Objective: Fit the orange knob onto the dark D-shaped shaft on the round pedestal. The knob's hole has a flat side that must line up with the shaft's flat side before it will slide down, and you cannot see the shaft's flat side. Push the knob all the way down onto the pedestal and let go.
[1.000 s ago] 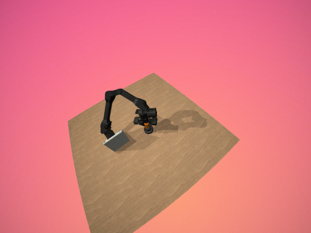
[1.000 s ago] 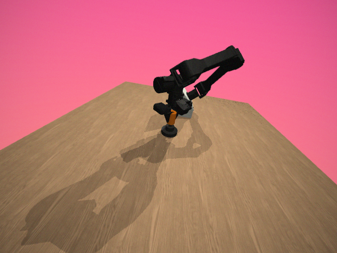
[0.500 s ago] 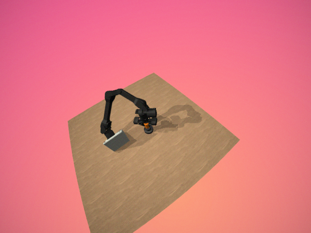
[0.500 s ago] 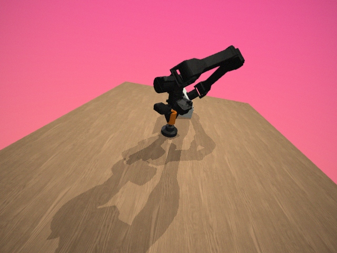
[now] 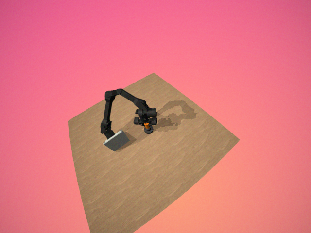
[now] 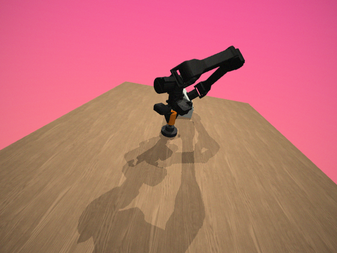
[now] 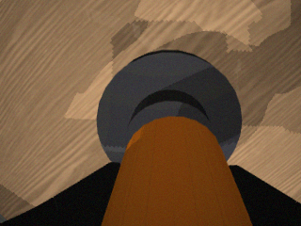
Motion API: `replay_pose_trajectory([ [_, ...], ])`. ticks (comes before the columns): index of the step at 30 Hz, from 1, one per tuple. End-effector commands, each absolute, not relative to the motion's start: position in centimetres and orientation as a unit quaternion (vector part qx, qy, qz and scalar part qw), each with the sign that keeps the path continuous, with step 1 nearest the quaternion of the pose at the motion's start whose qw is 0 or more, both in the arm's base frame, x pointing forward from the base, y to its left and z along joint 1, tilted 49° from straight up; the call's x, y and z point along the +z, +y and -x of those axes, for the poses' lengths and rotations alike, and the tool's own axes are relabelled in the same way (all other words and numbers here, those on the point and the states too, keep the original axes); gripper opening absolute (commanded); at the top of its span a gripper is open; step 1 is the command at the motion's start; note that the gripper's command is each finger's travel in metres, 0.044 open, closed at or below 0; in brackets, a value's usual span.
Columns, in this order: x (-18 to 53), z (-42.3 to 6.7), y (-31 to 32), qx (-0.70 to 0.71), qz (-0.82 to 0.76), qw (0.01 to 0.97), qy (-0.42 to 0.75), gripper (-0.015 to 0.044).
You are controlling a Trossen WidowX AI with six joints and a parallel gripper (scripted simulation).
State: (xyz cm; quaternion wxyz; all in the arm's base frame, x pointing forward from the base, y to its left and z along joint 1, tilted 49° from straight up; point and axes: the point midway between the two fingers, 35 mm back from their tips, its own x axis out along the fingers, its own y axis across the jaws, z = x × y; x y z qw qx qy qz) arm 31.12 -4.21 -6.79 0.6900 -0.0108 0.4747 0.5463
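Note:
My gripper [image 5: 146, 123] [image 6: 171, 113] is shut on the orange knob [image 5: 146, 124] [image 6: 171, 118] [image 7: 176, 188] and holds it upright over the round dark pedestal [image 5: 148, 130] [image 6: 169, 132] [image 7: 122, 113]. In the wrist view the knob's lower end covers the middle of the pedestal, and a dark curved gap shows just beyond it. The shaft is hidden under the knob. In the exterior view the knob's lower end stands a little above the pedestal's top. The black fingers show at both lower corners of the wrist view.
The arm's grey base block [image 5: 116, 141] [image 6: 187, 114] stands on the wooden table [image 5: 155, 170] [image 6: 81, 163] to the left of the pedestal. Arm shadows fall across the table.

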Motion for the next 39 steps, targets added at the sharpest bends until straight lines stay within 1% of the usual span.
replay_pose_trajectory([
  [1,-6.74,-31.09,-4.18,0.545,0.010,0.691,0.474,0.0000],
  [9,-6.36,-30.85,-4.47,0.547,0.013,0.691,0.472,0.0000],
  [16,-6.29,-30.98,-4.59,0.592,0.082,0.686,0.415,0.0000],
  [39,-6.60,-30.94,-4.41,0.592,0.082,0.686,0.415,0.0000],
])
